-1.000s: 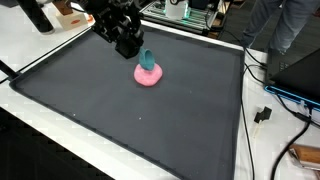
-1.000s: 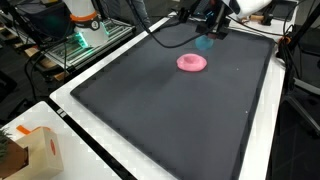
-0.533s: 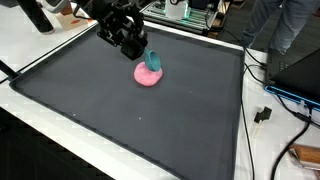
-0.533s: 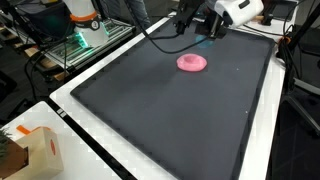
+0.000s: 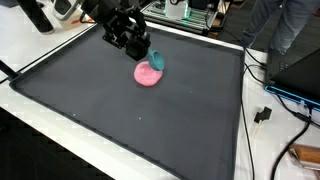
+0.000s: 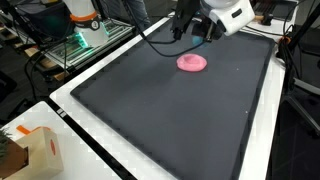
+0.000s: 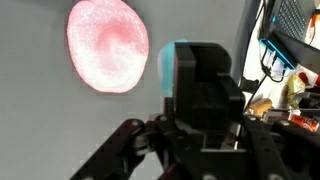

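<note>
The dark surface (image 5: 120,120) carries a pink disc (image 5: 146,77), lying flat towards its far side. At the disc's far edge sits a teal piece (image 5: 157,63). It is tilted because the fingers (image 7: 205,90) clamp it sideways, the gripper (image 5: 150,56) slanting in from behind.

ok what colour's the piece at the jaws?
Teal piece; shows best in an exterior view.

There is one pink disc (image 5: 147,76), one teal object (image 5: 157,62) and one tool (image 5: 148,55). One black mat (image 5: 130,125) covers one bench (image 5: 30,45). One cardboard box (image 6: 35,150) appears in an exterior view.
</note>
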You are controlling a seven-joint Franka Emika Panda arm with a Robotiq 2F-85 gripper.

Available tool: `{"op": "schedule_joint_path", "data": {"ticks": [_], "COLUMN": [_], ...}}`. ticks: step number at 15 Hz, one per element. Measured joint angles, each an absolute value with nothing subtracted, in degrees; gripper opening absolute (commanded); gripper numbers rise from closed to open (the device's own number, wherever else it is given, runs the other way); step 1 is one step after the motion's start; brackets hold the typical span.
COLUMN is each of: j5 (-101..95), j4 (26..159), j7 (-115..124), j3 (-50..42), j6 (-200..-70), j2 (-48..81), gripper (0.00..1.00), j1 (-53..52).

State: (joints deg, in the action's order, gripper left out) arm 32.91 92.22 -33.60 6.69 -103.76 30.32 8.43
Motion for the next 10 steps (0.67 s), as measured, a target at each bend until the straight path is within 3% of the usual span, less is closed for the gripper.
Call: {"op": "schedule_joint_path", "data": {"ticks": [10], "j5": [35.66], "j4": [92.41], "j7": [-35.53], "j3": [6.68], "j6": [-102.69], "j2": [31.92], "gripper": [0.25], "j1": [9.17]}}
